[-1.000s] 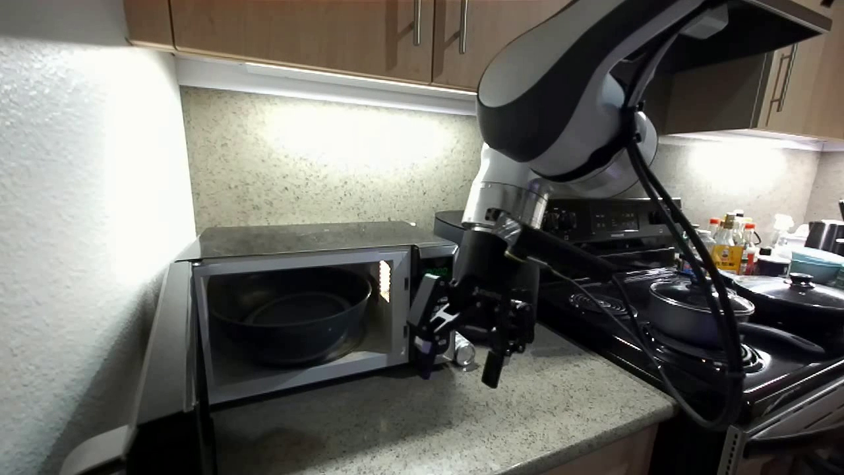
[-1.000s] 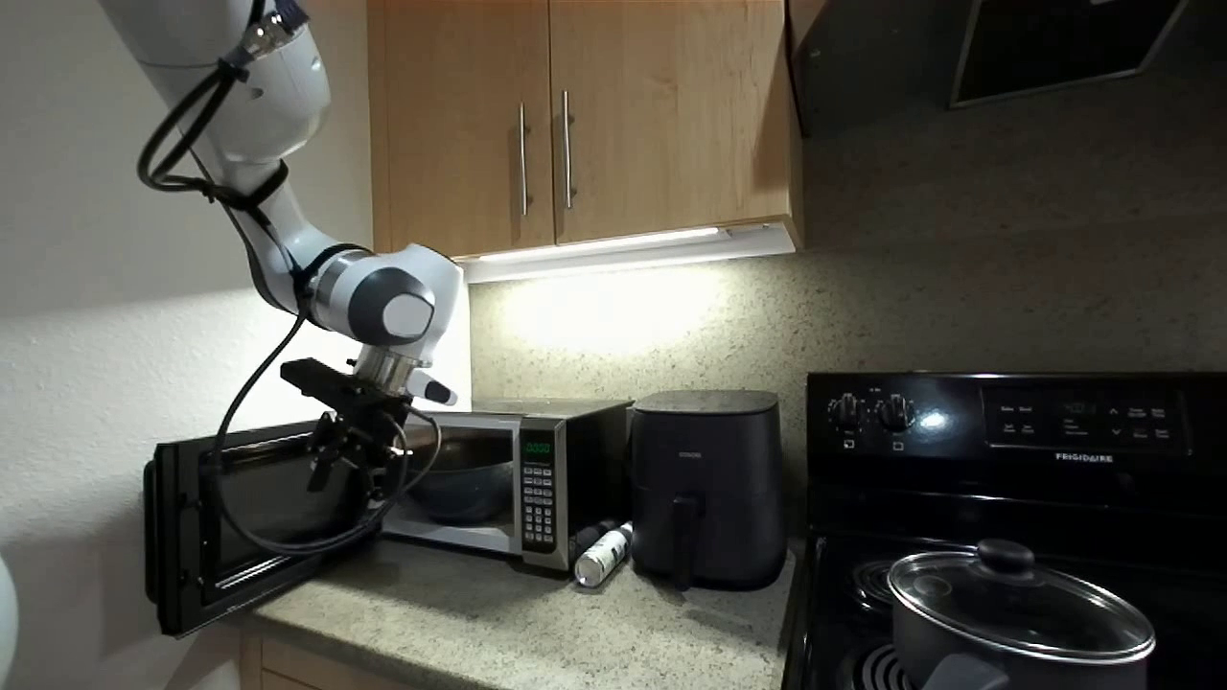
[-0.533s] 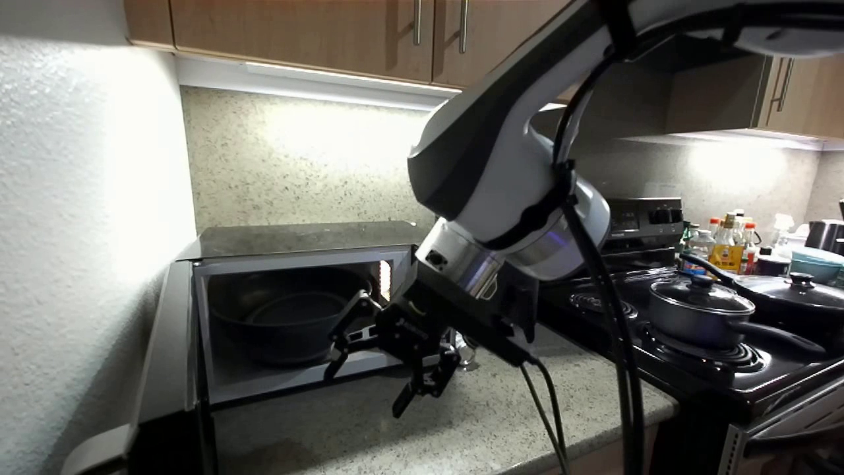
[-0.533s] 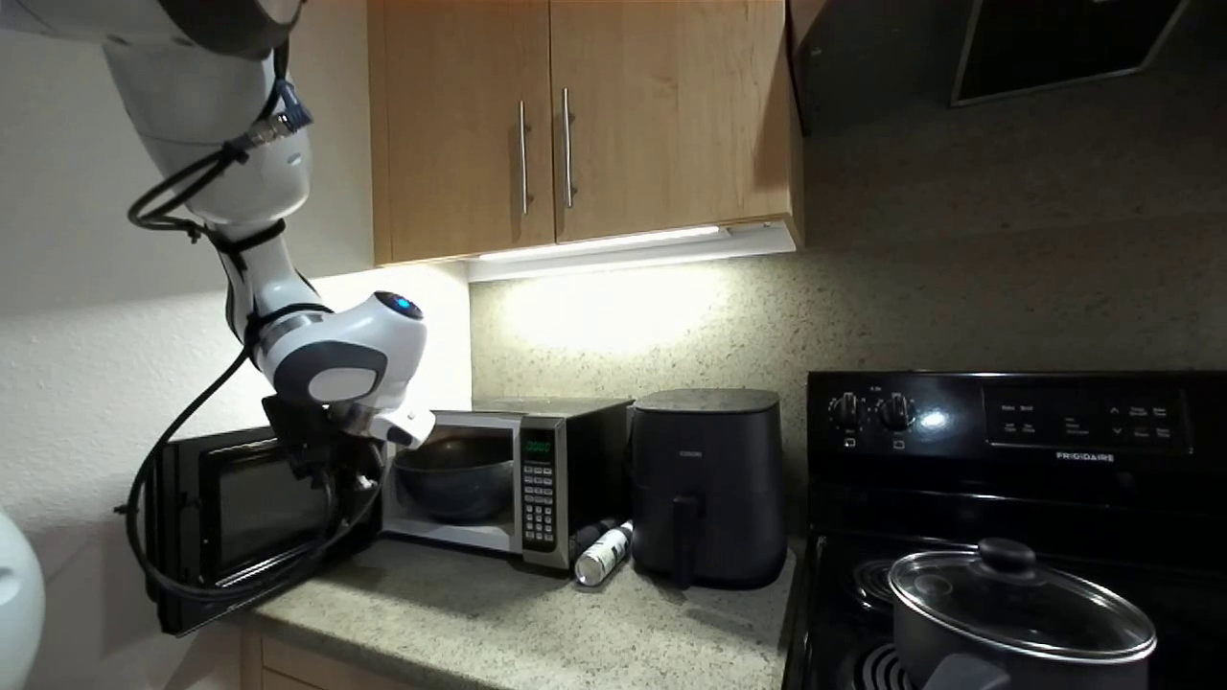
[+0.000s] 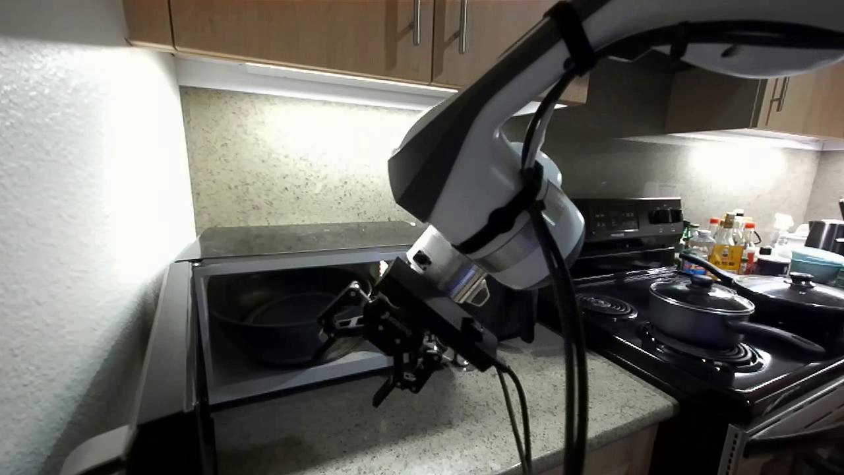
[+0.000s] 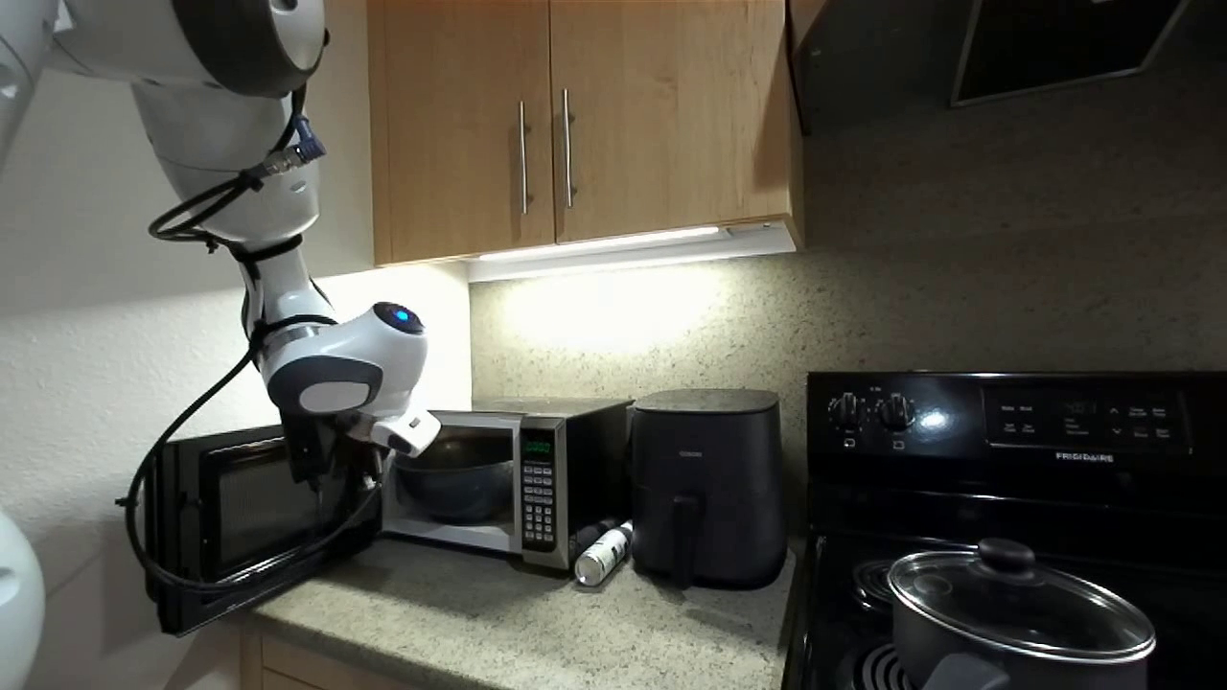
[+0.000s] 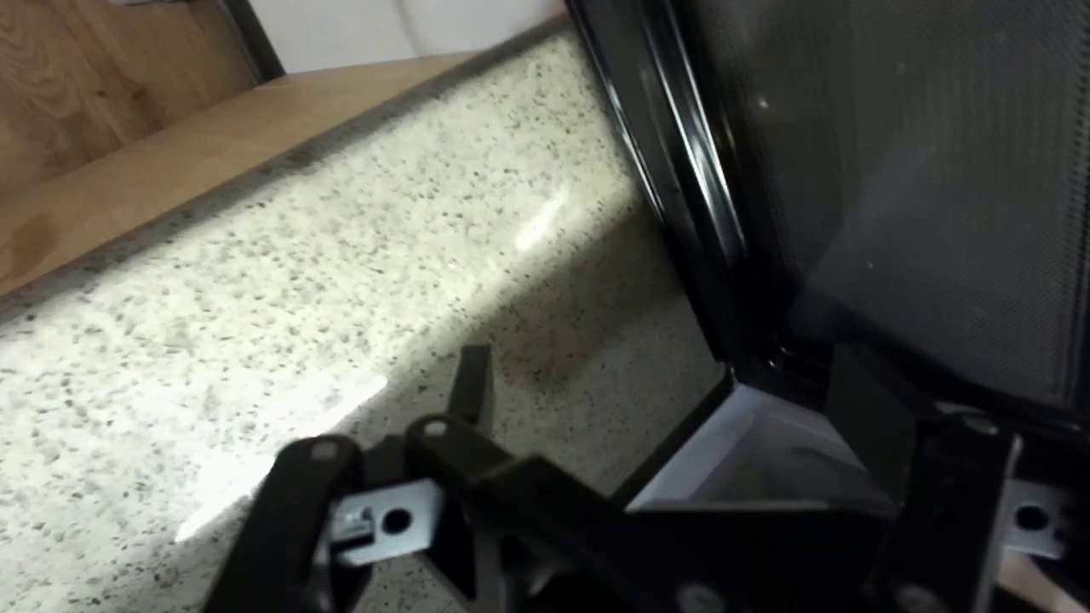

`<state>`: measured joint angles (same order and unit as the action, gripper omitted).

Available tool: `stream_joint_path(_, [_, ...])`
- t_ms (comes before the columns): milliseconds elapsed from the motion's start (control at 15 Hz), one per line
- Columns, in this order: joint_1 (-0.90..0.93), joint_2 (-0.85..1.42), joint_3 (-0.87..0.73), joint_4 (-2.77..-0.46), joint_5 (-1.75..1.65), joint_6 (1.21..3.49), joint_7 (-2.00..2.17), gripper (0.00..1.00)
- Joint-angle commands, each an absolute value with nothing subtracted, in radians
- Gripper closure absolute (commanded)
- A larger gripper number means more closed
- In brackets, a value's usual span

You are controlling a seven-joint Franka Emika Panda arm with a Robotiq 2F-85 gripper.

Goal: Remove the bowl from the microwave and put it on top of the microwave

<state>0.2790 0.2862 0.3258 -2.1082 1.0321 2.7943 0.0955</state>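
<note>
the bowl (image 6: 460, 494) sits in the microwave (image 6: 543, 484) on the counter (image 6: 537, 613).

Bowl (image 6: 460, 495) dark blue; microwave (image 6: 539, 491) silver, black; countertop (image 6: 537, 609) speckled.

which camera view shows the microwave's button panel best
An exterior view does: the button panel is uncovered, its green display lit. An exterior view with the arm and gripper in front hides it; the wrist view doesn't show it.

Speckled countertop (image 6: 508, 613), steel microwave (image 6: 543, 484), black boxy appliance (image 6: 707, 479), bottle (image 6: 604, 556) lying between them
</note>
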Motion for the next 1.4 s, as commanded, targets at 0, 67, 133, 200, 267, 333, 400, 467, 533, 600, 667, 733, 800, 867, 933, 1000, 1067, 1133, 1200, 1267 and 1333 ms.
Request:
stream_joint_path(0, [0.279, 0.414, 0.379, -1.975, 1.228, 2.956, 0.050, 0.00])
stream_joint_path(67, [0.279, 0.453, 0.390, -1.932, 1.274, 3.002, 0.048, 0.00])
stream_joint_path(133, [0.276, 0.488, 0.404, -1.888, 1.323, 3.049, 0.037, 0.00])
stream_joint_path(200, [0.272, 0.531, 0.416, -1.836, 1.367, 3.096, 0.023, 0.00])
stream_joint_path(267, [0.271, 0.572, 0.423, -1.783, 1.403, 3.145, 0.009, 0.00])
stream_joint_path(333, [0.271, 0.605, 0.431, -1.735, 1.437, 3.195, -0.003, 0.00])
stream_joint_path(400, [0.280, 0.521, 0.403, -1.844, 1.357, 3.114, 0.058, 0.00])
stream_joint_path(467, [0.280, 0.556, 0.407, -1.801, 1.380, 3.146, 0.046, 0.00])
stream_joint_path(533, [0.279, 0.581, 0.408, -1.772, 1.386, 3.157, 0.044, 0.00])
stream_joint_path(600, [0.279, 0.596, 0.408, -1.755, 1.387, 3.159, 0.044, 0.00])
stream_joint_path(667, [0.274, 0.604, 0.413, -1.737, 1.397, 3.168, 0.029, 0.00])
stream_joint_path(733, [0.271, 0.610, 0.410, -1.722, 1.403, 3.178, 0.034, 0.00])
stream_joint_path(800, [0.270, 0.613, 0.406, -1.709, 1.405, 3.185, 0.034, 0.00])
stream_joint_path(867, [0.268, 0.620, 0.402, -1.691, 1.406, 3.191, 0.031, 0.00])
stream_joint_path(933, [0.267, 0.626, 0.397, -1.675, 1.406, 3.195, 0.032, 0.00])
stream_joint_path(1000, [0.268, 0.631, 0.389, -1.661, 1.404, 3.196, 0.037, 0.00])
stream_joint_path(1067, [0.269, 0.632, 0.381, -1.656, 1.401, 3.193, 0.046, 0.00])
stream_joint_path(1133, [0.268, 0.630, 0.377, -1.655, 1.404, 3.191, 0.049, 0.00])
stream_joint_path(1200, [0.269, 0.631, 0.371, -1.652, 1.402, 3.190, 0.053, 0.00])
stream_joint_path(1267, [0.271, 0.634, 0.366, -1.651, 1.400, 3.189, 0.058, 0.00])
stream_joint_path(1333, [0.275, 0.635, 0.357, -1.656, 1.394, 3.187, 0.072, 0.00])
